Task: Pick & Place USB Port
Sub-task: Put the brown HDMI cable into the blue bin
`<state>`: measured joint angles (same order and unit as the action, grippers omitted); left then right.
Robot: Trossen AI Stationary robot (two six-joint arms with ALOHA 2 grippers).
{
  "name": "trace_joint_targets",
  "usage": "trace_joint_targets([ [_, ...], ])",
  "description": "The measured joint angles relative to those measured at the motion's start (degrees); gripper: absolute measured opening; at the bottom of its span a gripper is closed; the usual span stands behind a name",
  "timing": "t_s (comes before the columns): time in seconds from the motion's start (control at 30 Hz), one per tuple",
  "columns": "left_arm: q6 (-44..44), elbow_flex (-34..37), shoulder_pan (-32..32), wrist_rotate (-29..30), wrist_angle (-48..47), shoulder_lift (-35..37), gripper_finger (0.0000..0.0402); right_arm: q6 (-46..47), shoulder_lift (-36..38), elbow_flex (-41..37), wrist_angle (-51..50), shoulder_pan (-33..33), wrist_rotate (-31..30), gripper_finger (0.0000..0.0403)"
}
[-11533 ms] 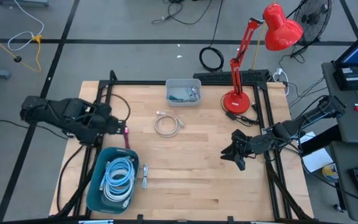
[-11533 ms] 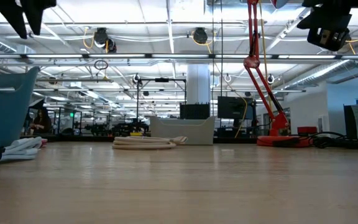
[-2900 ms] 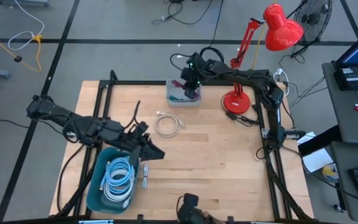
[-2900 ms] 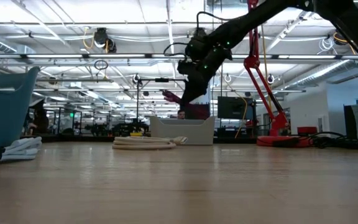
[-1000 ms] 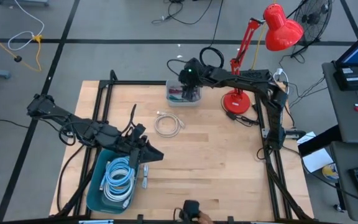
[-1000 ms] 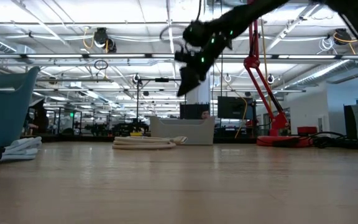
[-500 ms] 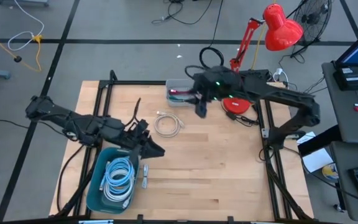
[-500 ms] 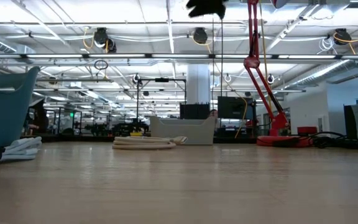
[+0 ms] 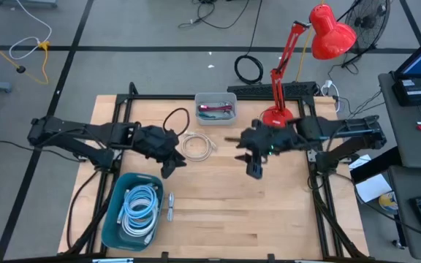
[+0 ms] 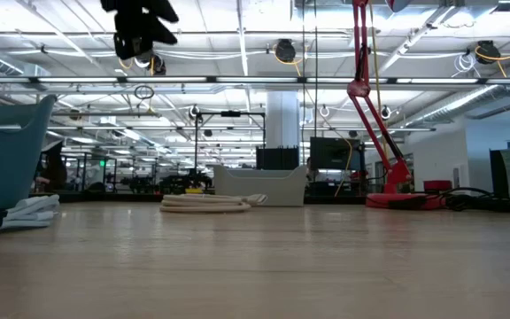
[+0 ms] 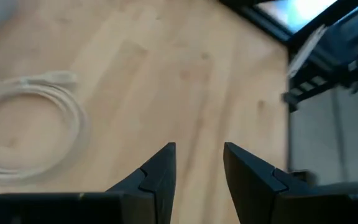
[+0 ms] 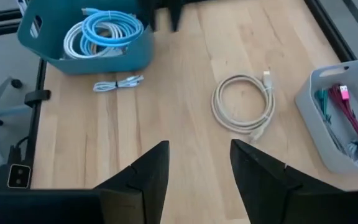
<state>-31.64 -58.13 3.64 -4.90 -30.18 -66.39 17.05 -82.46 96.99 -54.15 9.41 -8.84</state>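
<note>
A white coiled cable [image 9: 197, 146] lies flat on the wooden table, also in the right wrist view [image 12: 243, 102] and the left wrist view [image 11: 30, 118]. A grey bin [image 9: 215, 109] at the far edge holds pink and teal cables [image 12: 347, 112]. My left gripper [image 9: 172, 162] hangs open just left of the coil, nothing between its fingers [image 11: 160, 171]. My right gripper [image 9: 254, 166] hangs open over the table's middle, right of the coil, with nothing between its fingers [image 12: 148, 174].
A teal basket [image 9: 115, 219] of blue and white cables stands at the near left, with a small bundled cable [image 9: 170, 207] beside it on the table. A red desk lamp [image 9: 278, 117] stands at the far right. Bare wood lies near and right.
My right gripper has left the grey bin, rising and swinging toward the near edge to above the table's middle. My left gripper has swung from beside the teal basket toward the far edge, nearer the white coil, and has rolled about its pointing line.
</note>
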Motion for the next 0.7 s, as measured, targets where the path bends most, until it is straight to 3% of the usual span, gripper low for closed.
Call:
trace_joint_targets([
  [0.13,8.08,-0.02,-3.59,-1.23,-1.18,-1.62,0.0136,4.5,-0.35,-0.03,-0.69,5.0,-4.23,0.0162],
  [0.33,17.57,-0.07,-7.46,-7.61,-2.64,-7.57,0.0136,11.67,-0.3,-0.04,-2.88,10.86,-9.49,0.0162],
  [0.7,30.07,-0.02,-9.54,-7.61,-4.1,-20.83,0.0136,24.36,0.01,-2.06,-8.71,20.49,-17.19,0.0162],
])
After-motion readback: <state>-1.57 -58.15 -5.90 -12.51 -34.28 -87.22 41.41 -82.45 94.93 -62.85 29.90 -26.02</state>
